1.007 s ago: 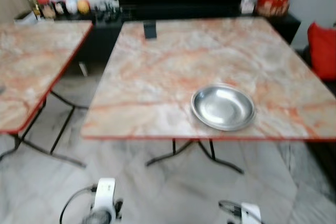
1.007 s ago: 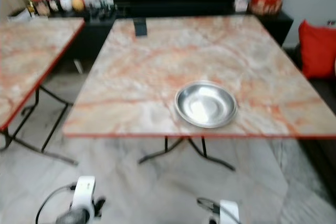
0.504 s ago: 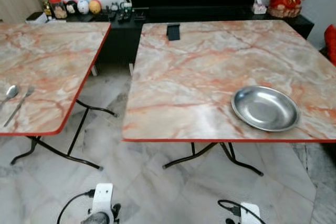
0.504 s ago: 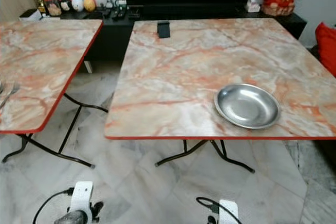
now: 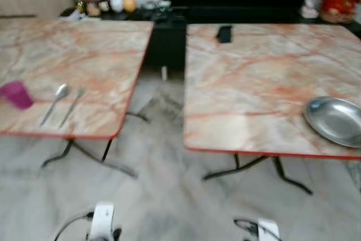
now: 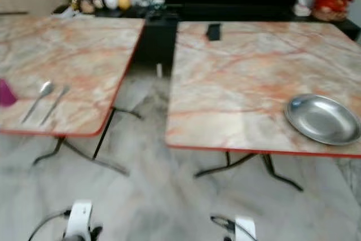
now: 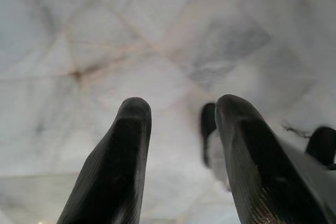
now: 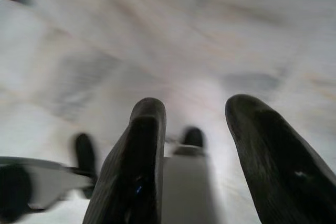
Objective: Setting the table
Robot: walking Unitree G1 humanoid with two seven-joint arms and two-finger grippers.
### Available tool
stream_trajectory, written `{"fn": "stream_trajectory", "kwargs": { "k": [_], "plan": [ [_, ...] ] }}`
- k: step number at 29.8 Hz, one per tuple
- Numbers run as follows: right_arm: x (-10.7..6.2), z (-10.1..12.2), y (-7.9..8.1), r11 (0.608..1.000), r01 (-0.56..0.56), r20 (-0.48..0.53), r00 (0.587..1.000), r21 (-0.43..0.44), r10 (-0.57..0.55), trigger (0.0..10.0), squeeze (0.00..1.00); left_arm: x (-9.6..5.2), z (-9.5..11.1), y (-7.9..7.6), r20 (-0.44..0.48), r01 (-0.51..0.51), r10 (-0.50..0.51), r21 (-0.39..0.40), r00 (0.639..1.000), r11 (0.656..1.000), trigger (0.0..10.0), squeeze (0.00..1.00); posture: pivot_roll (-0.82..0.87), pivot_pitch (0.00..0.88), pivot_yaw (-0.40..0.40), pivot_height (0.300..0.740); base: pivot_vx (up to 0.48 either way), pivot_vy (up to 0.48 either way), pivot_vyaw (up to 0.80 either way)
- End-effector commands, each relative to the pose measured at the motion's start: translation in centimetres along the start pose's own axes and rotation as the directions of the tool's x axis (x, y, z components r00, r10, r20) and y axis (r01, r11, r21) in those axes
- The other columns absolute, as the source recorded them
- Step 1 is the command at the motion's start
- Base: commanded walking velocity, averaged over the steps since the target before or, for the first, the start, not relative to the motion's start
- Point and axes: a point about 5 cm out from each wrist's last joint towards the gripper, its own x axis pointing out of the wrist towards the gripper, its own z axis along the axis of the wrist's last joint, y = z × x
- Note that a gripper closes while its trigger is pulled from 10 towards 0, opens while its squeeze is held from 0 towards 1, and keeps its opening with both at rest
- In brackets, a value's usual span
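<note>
Here the head camera has swung toward the robot's left compared with half a second ago, so the whole scene has slid rightward in frame; the things themselves have not moved. Left eye view: the steel plate (image 5: 335,121) now sits at the picture's right margin, near the front edge of the right bench (image 5: 248,77), while the left bench (image 5: 84,55) fills more of the frame and a magenta cup (image 5: 16,94) has come into sight near its front edge. A spoon (image 5: 54,101) and a fork (image 5: 71,106) lie side by side just beside the cup. The picture is blurred.

Right eye view: the same layout, with a small dark object (image 6: 213,31) at the far side of the right bench.

Left wrist view: the left end effector (image 7: 181,116) hangs over the marble floor (image 7: 79,40), fingers parted, holding nothing.

Right wrist view: the right end effector (image 8: 195,114) likewise hangs over the floor, fingers apart and empty.

Judgement: the turn suggests the plate is the next item to fetch to the cutlery and cup.
</note>
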Motion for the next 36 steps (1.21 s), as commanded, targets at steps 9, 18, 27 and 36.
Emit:
{"fn": "stream_trajectory", "kwargs": {
  "k": [9,18,27,36],
  "plan": [
    [0.0,0.5,-1.3,0.999,0.038,0.015,0.999,0.003,-0.039,10.0,0.0,0.1,0.6,-1.0,0.016,0.016,-0.016,-0.011,1.0,1.0,10.0,0.0,0.0,0.0,-0.011,0.74,0.0,0.323,0.0],
    [0.0,0.7,-1.4,0.999,0.044,0.02,0.999,0.002,-0.044,10.0,0.0,0.2,0.9,-1.0,0.023,0.01,-0.01,-0.025,1.0,1.0,10.0,0.0,0.01,0.0,-0.017,0.74,0.0,0.323,0.0],
    [0.1,0.8,-1.3,0.999,0.042,0.024,0.999,0.001,-0.042,10.0,0.0,0.2,1.2,-1.0,0.028,0.011,-0.01,-0.025,1.0,1.0,10.0,0.0,0.01,0.0,-0.017,0.74,0.0,0.323,0.0],
    [0.1,0.7,-1.1,0.999,0.038,0.021,0.999,-0.001,-0.038,10.0,0.0,0.2,1.3,-1.0,0.033,0.011,-0.01,-0.025,0.999,1.0,10.0,0.0,0.01,0.0,-0.018,0.74,0.0,0.322,0.0]
  ]
}}
